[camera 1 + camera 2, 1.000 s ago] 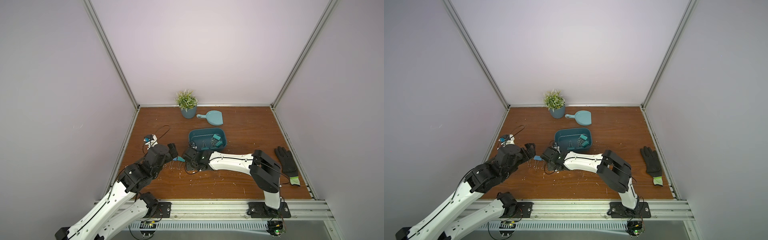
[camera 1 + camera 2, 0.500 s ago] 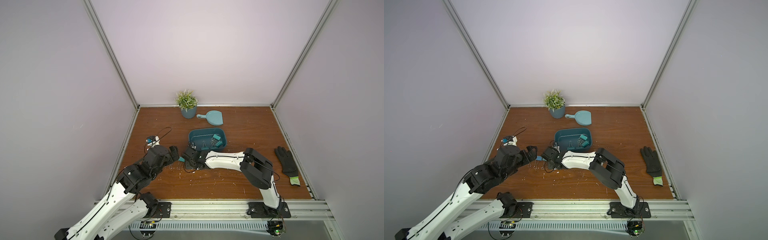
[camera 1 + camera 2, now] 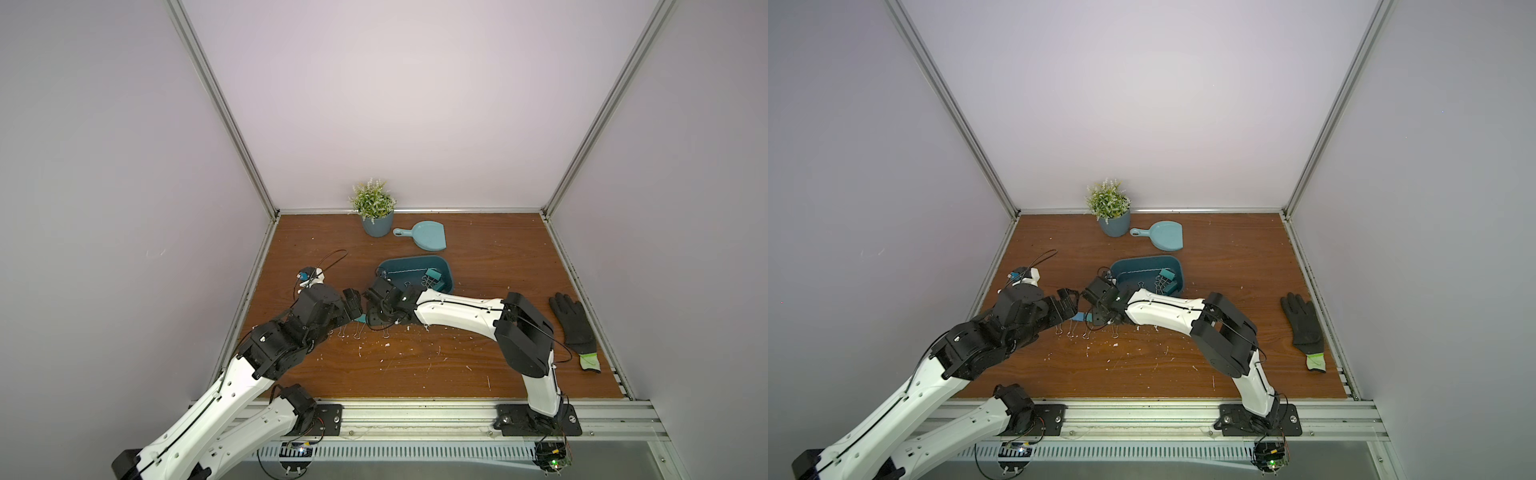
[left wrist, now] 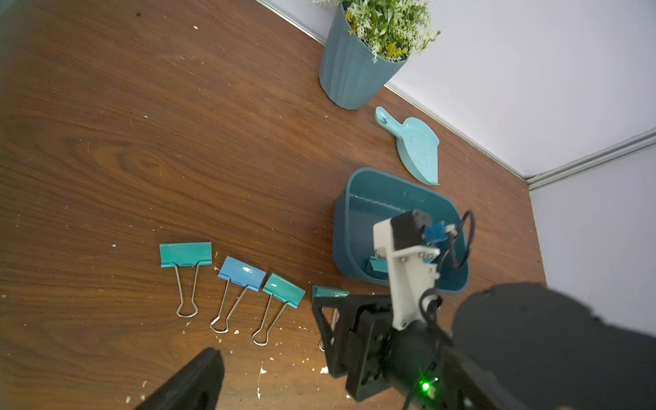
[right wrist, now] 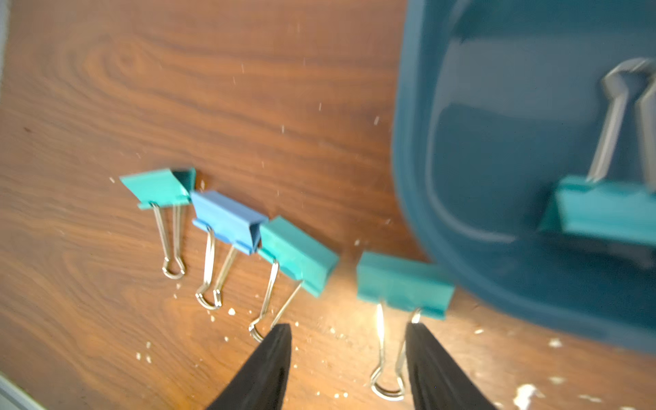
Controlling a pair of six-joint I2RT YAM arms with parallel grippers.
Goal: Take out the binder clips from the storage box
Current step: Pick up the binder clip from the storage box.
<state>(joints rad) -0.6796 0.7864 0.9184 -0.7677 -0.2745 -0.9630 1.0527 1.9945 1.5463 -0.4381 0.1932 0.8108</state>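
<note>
Four binder clips (image 5: 298,255) now lie in a row on the counter (image 5: 248,88), three teal and one blue, wire handles pointing the same way. The last teal clip (image 5: 404,284) sits just beside the outer wall of the storage box (image 5: 415,177). Whether it touches the wall cannot be told.

The change is at the right end effector (image 5: 348,326). A second ago it was shut. Its jaws now stand apart, and the last teal clip's wire handle lies loose on the wood between the fingertips (image 5: 280,340). That clip has been let go and counts as delivered.

More clips remain inside the box. One teal clip in the box (image 5: 603,213) shows in the right wrist view, and a small cluster (image 3: 430,279) shows against the box's right end in a top view. Their number cannot be read, so the task is probably about half done. The next move is likely a reach back into the box.

The right arm reaches from its base on the near rail with the elbow raised. Its white forearm runs low across the counter, and the wrist pitches down at the box's near left corner.

The left arm stretches in from the other side. The left end effector (image 3: 353,305) hovers just beside the right one above the row, jaws wide and holding nothing. One of its fingers (image 4: 191,383) shows at the edge of the left wrist view.
</note>
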